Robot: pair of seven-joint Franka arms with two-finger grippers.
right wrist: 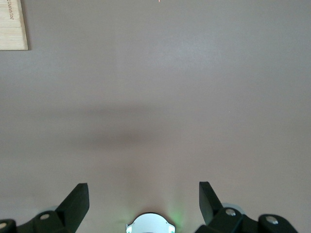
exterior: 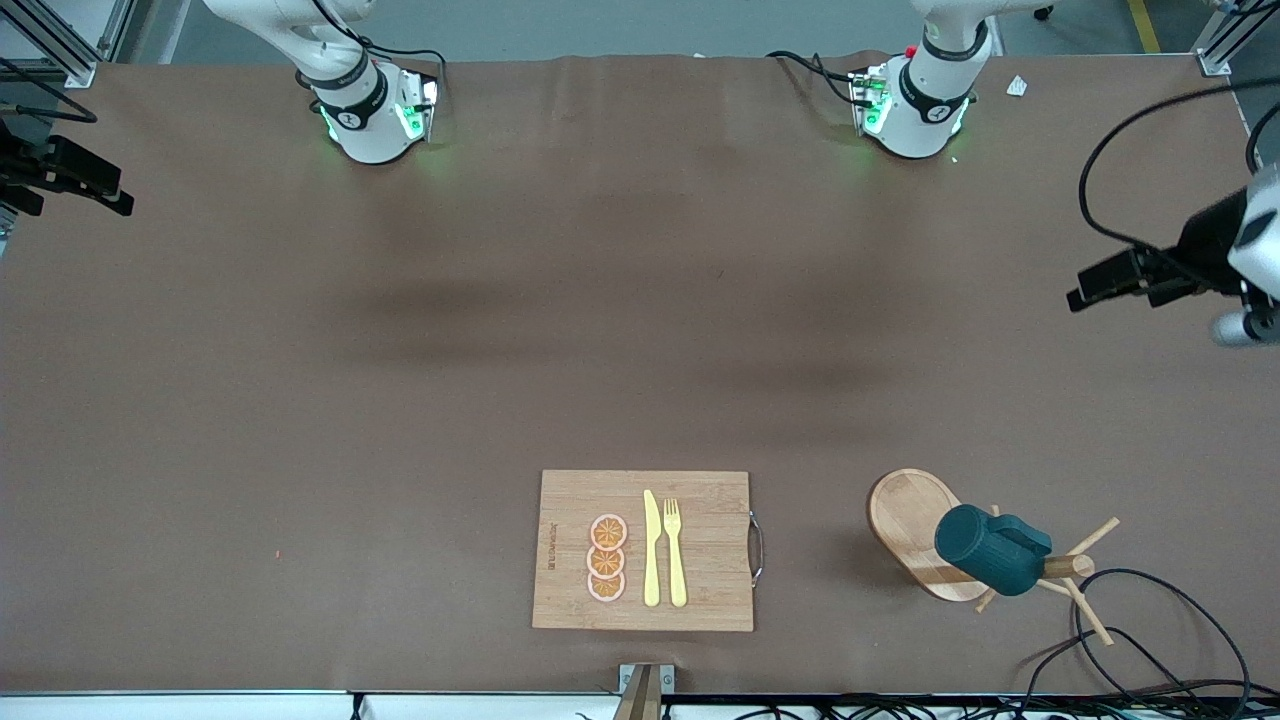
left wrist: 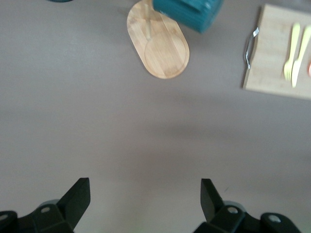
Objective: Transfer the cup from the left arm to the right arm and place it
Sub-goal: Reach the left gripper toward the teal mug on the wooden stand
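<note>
The cup (exterior: 990, 548), a dark teal ribbed mug, hangs tilted on a peg of a wooden mug rack with an oval base (exterior: 905, 515), near the front edge toward the left arm's end. It shows partly in the left wrist view (left wrist: 187, 12), above the rack's base (left wrist: 163, 48). My left gripper (left wrist: 145, 180) is open and empty, high over bare table well short of the rack. My right gripper (right wrist: 143, 184) is open and empty, high over bare table by its own base (right wrist: 148, 224). Both hands show in the front view.
A wooden cutting board (exterior: 570, 540) with a metal handle lies near the front edge, bearing a yellow knife (exterior: 651, 550), a yellow fork (exterior: 675, 550) and orange slices (exterior: 607, 558). Black cables (exterior: 1180, 640) lie beside the rack. My black grippers hang at both table ends.
</note>
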